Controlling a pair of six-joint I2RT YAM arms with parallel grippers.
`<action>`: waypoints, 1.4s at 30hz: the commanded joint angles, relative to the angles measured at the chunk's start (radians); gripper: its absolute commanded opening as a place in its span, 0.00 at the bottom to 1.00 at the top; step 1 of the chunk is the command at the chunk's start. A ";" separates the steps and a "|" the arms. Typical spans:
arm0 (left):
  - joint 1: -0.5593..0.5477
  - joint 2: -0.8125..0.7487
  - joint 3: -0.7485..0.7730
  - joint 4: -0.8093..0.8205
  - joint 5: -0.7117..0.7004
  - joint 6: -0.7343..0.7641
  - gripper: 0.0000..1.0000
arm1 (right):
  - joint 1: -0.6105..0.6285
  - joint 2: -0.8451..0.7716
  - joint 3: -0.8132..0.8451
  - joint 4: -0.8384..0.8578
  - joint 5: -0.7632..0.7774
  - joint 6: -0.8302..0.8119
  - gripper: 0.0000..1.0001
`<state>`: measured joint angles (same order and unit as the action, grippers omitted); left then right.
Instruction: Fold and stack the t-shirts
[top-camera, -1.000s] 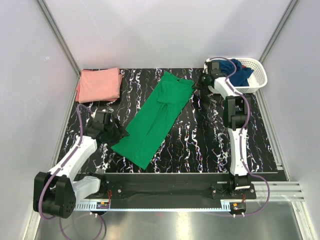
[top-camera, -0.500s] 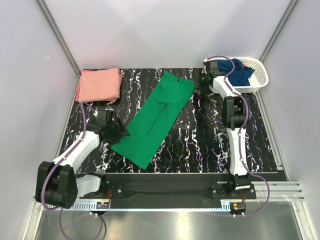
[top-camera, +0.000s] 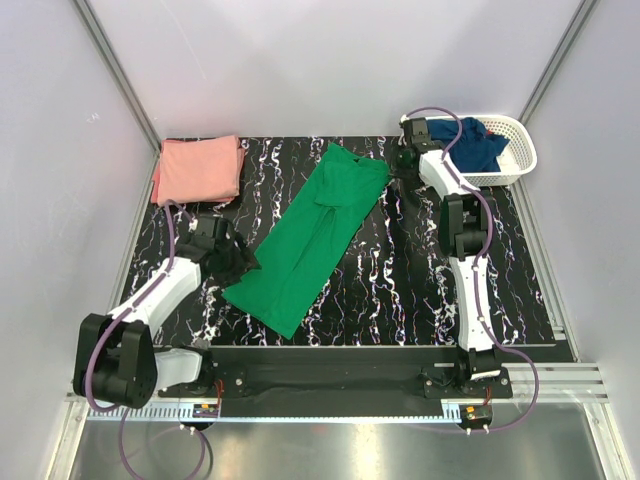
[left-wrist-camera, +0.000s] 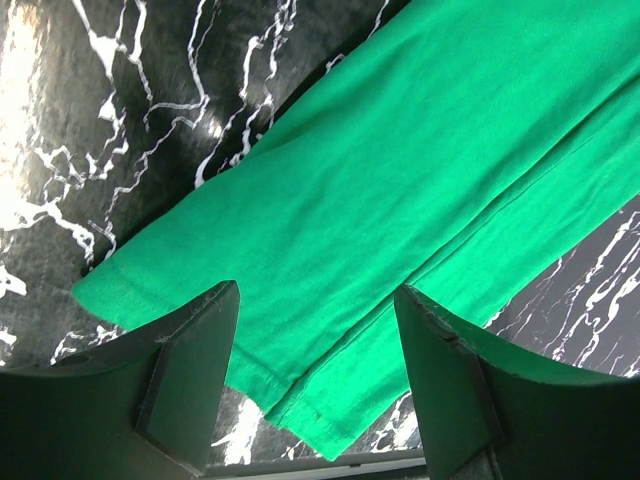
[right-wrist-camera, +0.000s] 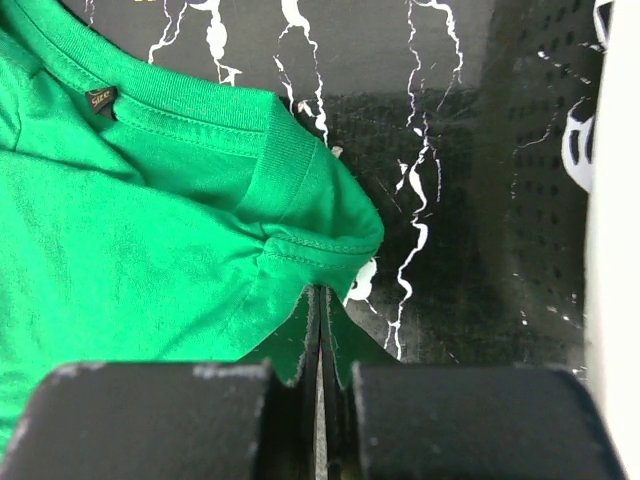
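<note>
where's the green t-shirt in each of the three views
Top external: the green t-shirt lies diagonally across the middle of the table.
Left wrist: its hem end fills the middle and upper right.
Right wrist: its collar and shoulder fill the left half.
Shared landmark: the black, white-veined table surface beside the shirt in every view.

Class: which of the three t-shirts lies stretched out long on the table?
The green t-shirt, in the middle. The pink t-shirt is folded square at the far left corner; the navy t-shirt is bunched in the basket.
</note>
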<state>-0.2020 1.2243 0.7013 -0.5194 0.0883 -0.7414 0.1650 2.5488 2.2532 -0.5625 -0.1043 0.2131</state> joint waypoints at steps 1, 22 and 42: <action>-0.002 0.014 0.043 0.059 -0.002 0.014 0.69 | 0.019 -0.107 0.025 0.013 0.032 -0.035 0.00; -0.002 0.018 0.032 0.067 0.007 0.019 0.70 | 0.056 -0.102 -0.013 -0.060 0.025 -0.043 0.00; 0.000 -0.002 0.081 0.032 -0.033 0.036 0.70 | 0.057 -0.154 -0.005 -0.071 0.025 -0.069 0.00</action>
<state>-0.2020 1.2518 0.7128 -0.4904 0.0902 -0.7303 0.2173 2.4939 2.1773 -0.6220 -0.0875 0.1654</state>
